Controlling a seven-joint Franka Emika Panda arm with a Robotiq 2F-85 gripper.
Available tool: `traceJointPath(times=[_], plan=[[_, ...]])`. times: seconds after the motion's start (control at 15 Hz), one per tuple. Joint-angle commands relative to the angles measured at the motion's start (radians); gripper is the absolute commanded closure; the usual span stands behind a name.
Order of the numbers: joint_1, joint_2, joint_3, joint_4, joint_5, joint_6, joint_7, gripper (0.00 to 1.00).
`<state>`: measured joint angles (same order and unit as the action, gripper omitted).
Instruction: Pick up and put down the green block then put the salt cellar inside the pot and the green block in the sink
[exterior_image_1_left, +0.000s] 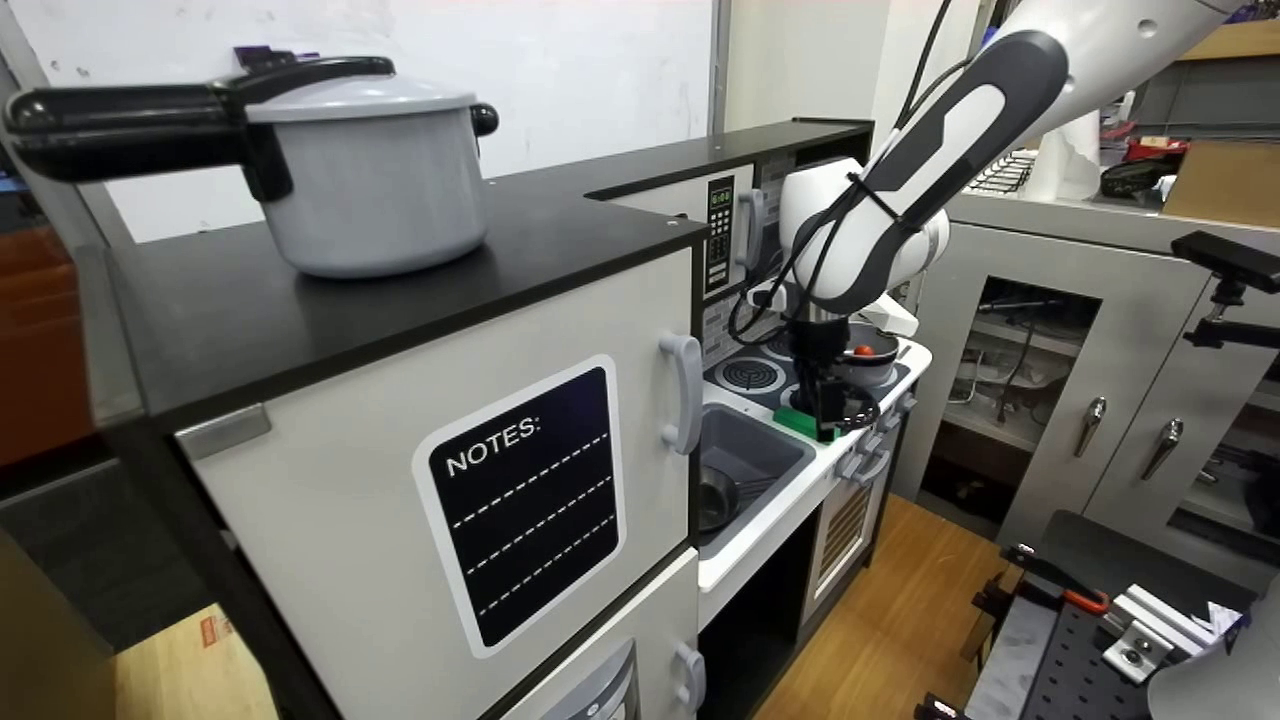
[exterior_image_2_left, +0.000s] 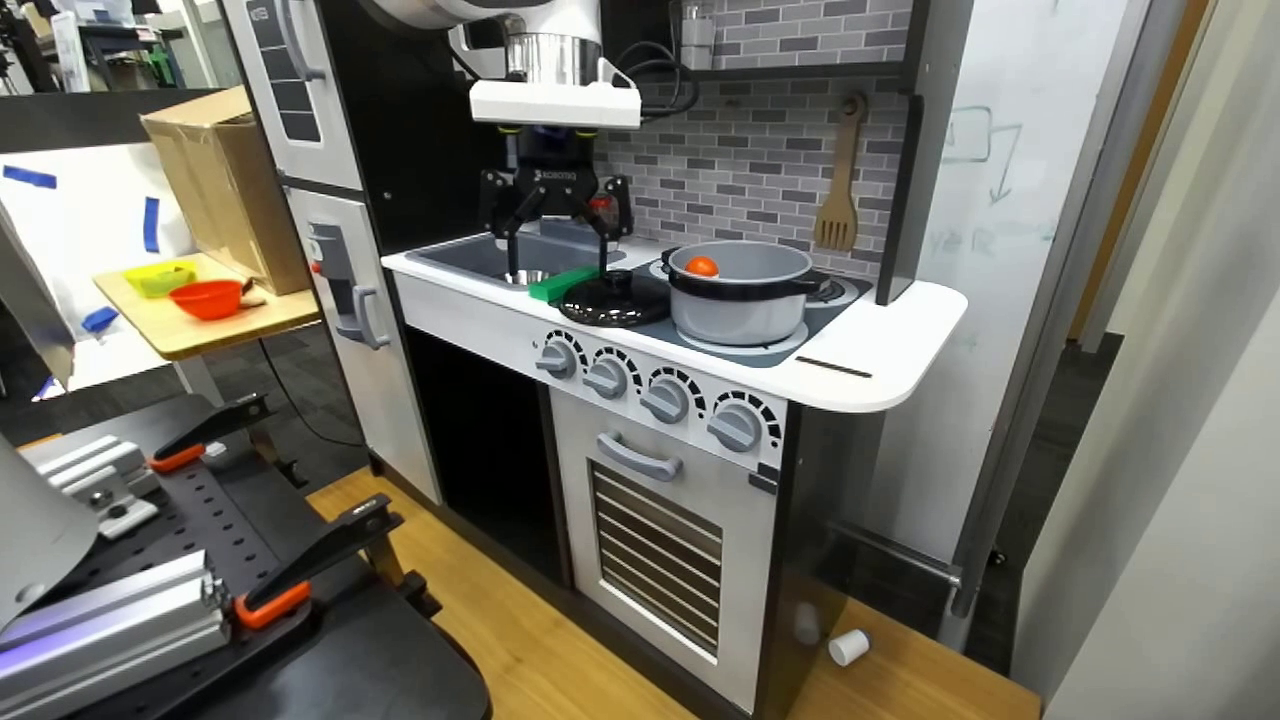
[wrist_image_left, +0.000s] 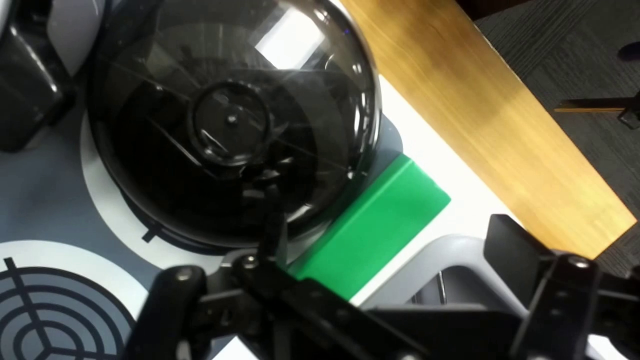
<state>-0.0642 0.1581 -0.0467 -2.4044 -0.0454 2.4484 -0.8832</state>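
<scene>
On the white toy-kitchen worktop (exterior_image_2_left: 890, 330), left to right in an exterior view: one recessed grey sink (exterior_image_2_left: 465, 258); one oblong green block (exterior_image_2_left: 560, 285), lying flat on the strip just beside it, presumably light, stiff, smooth and hard to damage, apt to pivot if nipped at a corner, best taken across its narrow width at mid-length; one dark domed lid (exterior_image_2_left: 615, 303), close beside the block's long side, contact not determinable, leaving scant finger room there. Above these, one Robotiq gripper (exterior_image_2_left: 558, 269), pointing straight down, jaws spread wide, nothing in hold; in the wrist view, left to right, one finger at the lid's rim, the block, one finger by the sink's edge, the pair set obliquely to the block's long faces, so a slight wrist turn seems called for. One white-and-grey Panda arm (exterior_image_1_left: 985, 120), slanting down from upper right in an exterior view.
</scene>
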Motion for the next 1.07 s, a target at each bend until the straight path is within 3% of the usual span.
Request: traceJointPath(times=[0.0,0.53,0.6,0.8,1.0], plan=[[-0.008,0.105,0.016,0.079,-0.011,0.006,0.005,0.00],[-0.012,0.053,0.018,0.054,0.004,0.007,-0.008,0.03],[-0.014,0.047,0.017,0.051,0.009,0.003,-0.009,0.26],[-0.024,0.008,0.010,0.029,0.025,-0.019,-0.022,0.34],[-0.035,-0.023,-0.005,0.008,0.017,-0.022,-0.016,0.58]])
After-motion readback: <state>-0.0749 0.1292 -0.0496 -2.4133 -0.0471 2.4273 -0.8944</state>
